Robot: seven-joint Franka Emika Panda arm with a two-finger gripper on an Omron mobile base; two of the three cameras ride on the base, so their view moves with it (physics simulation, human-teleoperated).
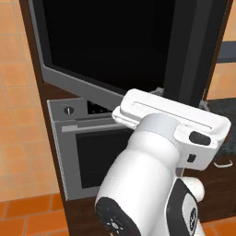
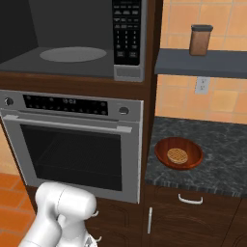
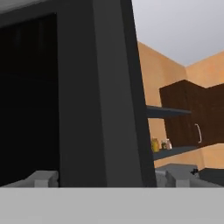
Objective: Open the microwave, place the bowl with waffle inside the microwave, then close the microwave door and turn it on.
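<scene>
**Microwave door swung open, bowl waiting on the counter**

Nearest the hand camera, the gripper [image 3: 105, 178] straddles the dark edge of the microwave door [image 3: 94, 92], one pale finger [image 3: 41, 178] on each side of it and spread wide; whether either pad touches the panel is hard to say from this close.

From the left base camera the microwave door [image 1: 110, 41] stands swung out, its black glass and grey lower rim angled toward the arm. From the right base camera the microwave [image 2: 72, 41] shows its grey interior with the round turntable on the floor and the keypad of small buttons on the right side.

On the dark speckled counter [image 2: 217, 164] to the right of the oven, the bowl [image 2: 178, 153] sits near the counter's left front corner, with the waffle [image 2: 177, 155] lying flat in its middle.

Below the microwave is the silver oven [image 2: 72, 144], door closed. A brown canister [image 2: 200, 40] stands on the shelf above the counter.
</scene>
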